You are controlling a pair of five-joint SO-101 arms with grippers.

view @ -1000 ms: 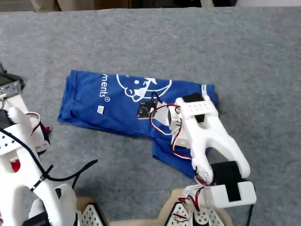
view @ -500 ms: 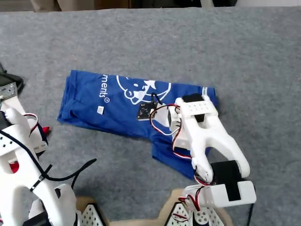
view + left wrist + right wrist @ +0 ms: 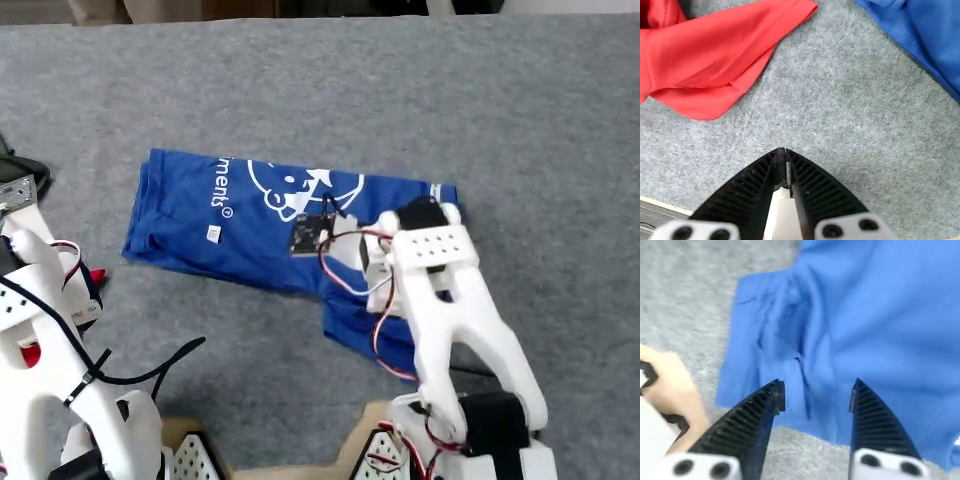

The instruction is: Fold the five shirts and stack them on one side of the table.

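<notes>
A blue shirt (image 3: 260, 215) with a white print lies partly folded across the middle of the grey table, a rumpled sleeve (image 3: 355, 330) sticking out toward the front. My right gripper (image 3: 815, 392) hangs open just above that sleeve (image 3: 785, 340); its arm (image 3: 450, 310) covers the shirt's right end in the high view. A red shirt (image 3: 705, 55) lies crumpled by the table's left edge, and a bit of red (image 3: 96, 275) peeks out beside the left arm (image 3: 50, 330). My left gripper (image 3: 785, 152) is shut and holds nothing, over bare cloth between the red shirt and the blue shirt (image 3: 925, 35).
The grey table cover (image 3: 420, 100) stretches bare behind and to the right of the blue shirt. Both arm bases (image 3: 400, 450) stand at the front edge.
The right arm has lifted a little, still covering the blue shirt's right end. The left arm has barely shifted.
</notes>
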